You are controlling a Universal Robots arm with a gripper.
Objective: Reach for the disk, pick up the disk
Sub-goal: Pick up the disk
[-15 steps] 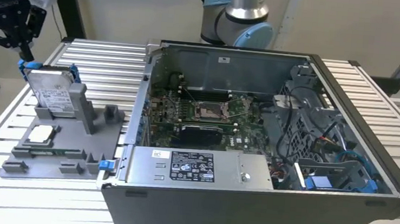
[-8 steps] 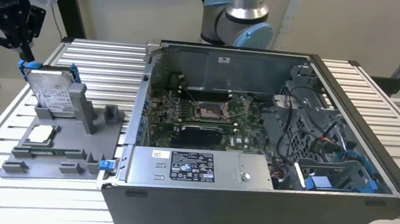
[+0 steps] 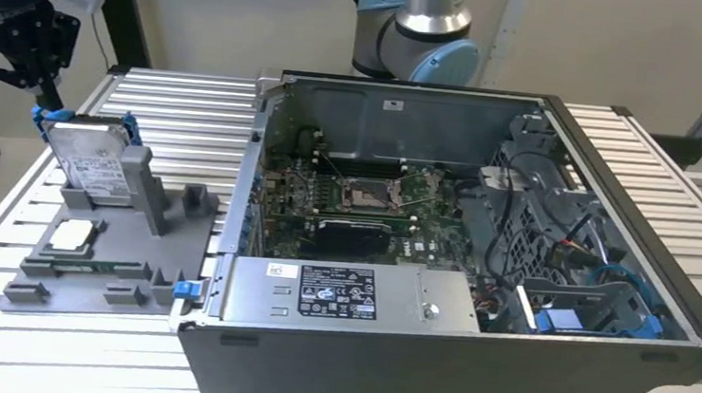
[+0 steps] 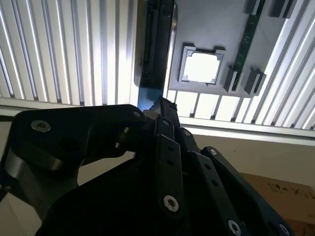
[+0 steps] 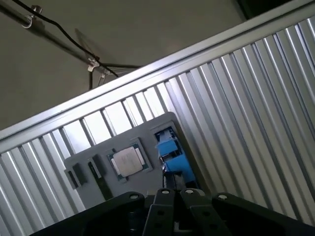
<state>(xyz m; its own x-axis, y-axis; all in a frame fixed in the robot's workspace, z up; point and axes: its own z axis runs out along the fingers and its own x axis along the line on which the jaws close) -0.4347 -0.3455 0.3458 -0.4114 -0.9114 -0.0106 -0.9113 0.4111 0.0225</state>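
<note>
Placement of the gripper (image 3: 49, 102) is seen at the upper corner of the disk (image 3: 90, 160), right at its blue bracket. In both wrist views the gripper's tip is shown hard against that blue edge (image 5: 172, 152). Whether the bracket is actually clamped cannot be told.

The disk is found standing on edge, leaning a little, in a slot of the grey fixture (image 3: 101, 268) on the slatted table (image 3: 181, 105), at the exterior view's left. The reach is judged as good as complete. The lift is not yet done, since the disk's lower edge is seated in the fixture.

Open air is seen above the disk, so a path upward is judged free. An upright post (image 3: 136, 174) of the fixture stands just beside the disk's labelled face, so little sideways room is expected there. The processor chip (image 3: 73, 237) lies flat on the fixture near the disk's foot, apart from it. The open computer case (image 3: 438, 366) stands beside the fixture, toward the exterior view's right.
</note>
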